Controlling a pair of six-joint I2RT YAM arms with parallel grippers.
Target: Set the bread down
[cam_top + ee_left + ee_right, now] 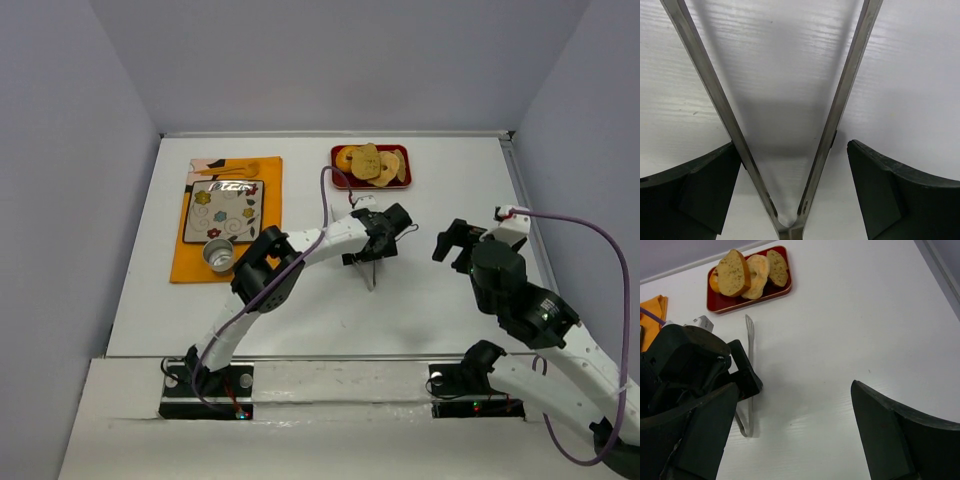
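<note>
Your bread (pixel 733 272) sits among other pieces in the red tray (pixel 752 300) at the worktop's far edge, beyond the left tool (pixel 792 145), which is open around the tongs (pixel 710 85). Your right tool (pixel 794 385) gapes wide and empty.

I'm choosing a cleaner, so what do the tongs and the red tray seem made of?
The tongs look like bare metal, likely steel: thin grey strips with a dull brushed sheen. The tray is glossy red with a smooth rounded rim, probably plastic or lacquer; the look leaves that open.
</note>
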